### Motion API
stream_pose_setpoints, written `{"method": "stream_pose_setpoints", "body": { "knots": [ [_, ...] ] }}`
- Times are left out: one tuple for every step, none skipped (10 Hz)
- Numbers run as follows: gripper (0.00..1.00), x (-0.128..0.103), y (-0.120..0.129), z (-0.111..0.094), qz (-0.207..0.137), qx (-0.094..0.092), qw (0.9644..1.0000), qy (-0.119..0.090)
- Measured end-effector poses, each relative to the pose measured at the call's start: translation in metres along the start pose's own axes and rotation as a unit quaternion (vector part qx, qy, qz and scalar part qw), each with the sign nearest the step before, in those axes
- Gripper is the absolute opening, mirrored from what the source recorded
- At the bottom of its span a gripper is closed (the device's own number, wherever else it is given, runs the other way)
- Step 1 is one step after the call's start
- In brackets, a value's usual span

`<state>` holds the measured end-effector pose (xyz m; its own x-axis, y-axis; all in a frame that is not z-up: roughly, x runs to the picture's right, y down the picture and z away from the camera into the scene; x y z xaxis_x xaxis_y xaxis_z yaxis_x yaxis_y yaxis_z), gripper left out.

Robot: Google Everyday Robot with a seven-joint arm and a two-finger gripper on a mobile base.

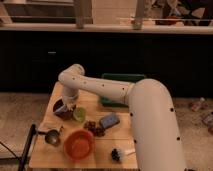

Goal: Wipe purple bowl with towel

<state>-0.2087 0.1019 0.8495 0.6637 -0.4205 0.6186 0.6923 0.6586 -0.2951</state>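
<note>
The pincer [67,103] is down at the purple bowl [62,113] on the left of the surface [107,150], so it looks to be just taking hold of the towel; I cannot tell if it grips the towel, and next it should lift the towel out.

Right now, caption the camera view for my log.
Gripper at the dark purple bowl on the light wooden table.

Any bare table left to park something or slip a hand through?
Bare wood: front-left corner of the table, below the metal cup; a strip between orange bowl and brush. Crowded: left-centre, where purple bowl, green bowl and blue block sit close; the gripper is down at the purple bowl.
</note>
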Motion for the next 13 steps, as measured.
{"method": "stream_pose_setpoints", "body": {
  "knots": [
    [0.0, 0.006, -0.002, 0.001, 0.003, 0.0, 1.0, 0.0],
    [0.0, 0.012, -0.003, 0.001, 0.004, -0.002, 1.0, 0.001],
    [0.0, 0.015, -0.007, 0.002, 0.003, -0.002, 1.0, 0.001],
    [0.0, 0.022, -0.015, 0.004, 0.0, -0.006, 1.0, 0.003],
    [0.0, 0.026, -0.023, 0.007, -0.003, -0.008, 1.0, 0.003],
    [0.0, 0.027, -0.03, 0.009, -0.008, -0.011, 0.9999, 0.003],
    [0.0, 0.026, -0.037, 0.013, -0.014, -0.012, 0.9998, 0.002],
    [0.0, 0.022, -0.046, 0.016, -0.023, -0.012, 0.9997, -0.001],
    [0.0, 0.017, -0.051, 0.02, -0.031, -0.014, 0.9994, -0.004],
    [0.0, 0.01, -0.058, 0.025, -0.041, -0.015, 0.999, -0.01],
    [0.0, 0.003, -0.061, 0.03, -0.052, -0.017, 0.9984, -0.017],
    [0.0, -0.01, -0.063, 0.035, -0.064, -0.018, 0.9975, -0.023],
    [0.0, -0.019, -0.06, 0.038, -0.073, -0.02, 0.9967, -0.029]
  ]
}}
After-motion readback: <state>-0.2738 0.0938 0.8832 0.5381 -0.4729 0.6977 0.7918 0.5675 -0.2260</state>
